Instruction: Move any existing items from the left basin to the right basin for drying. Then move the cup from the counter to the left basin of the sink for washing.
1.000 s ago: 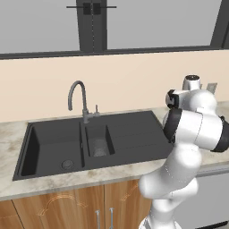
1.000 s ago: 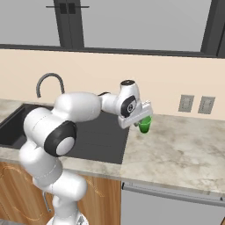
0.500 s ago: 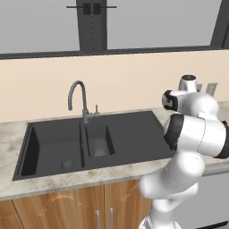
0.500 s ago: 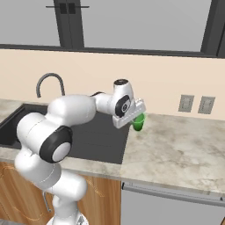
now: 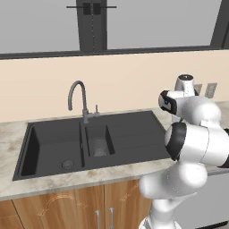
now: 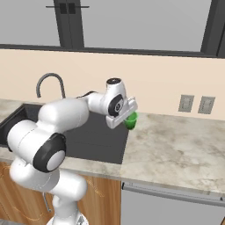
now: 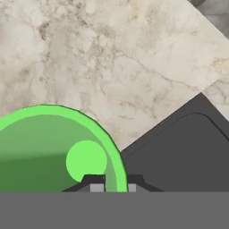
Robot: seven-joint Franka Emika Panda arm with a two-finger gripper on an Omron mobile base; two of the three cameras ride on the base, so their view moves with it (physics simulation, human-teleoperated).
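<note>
Fingers (image 7: 109, 184) pinched on cup (image 6: 130, 119) rim, above counter (image 6: 176, 149).

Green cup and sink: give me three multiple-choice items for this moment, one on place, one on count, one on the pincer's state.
1. Where is the green cup?
A. In the wide left basin
B. At the pincer, by the sink's right edge
C. On the window sill

2. How many wall outlets show behind the counter in the right base view?
A. Two
B. Four
C. None

3. What is the pincer doing?
A. Standing wide open above the tap
B. Shut on the cup's rim
C. Shut on nothing

Answers:
1 B, the right base view shows the cup at the hand beside the dark sink.
2 A, two plates sit side by side on the wall.
3 B, the hand view shows the fingertips on either side of the green rim.
</note>
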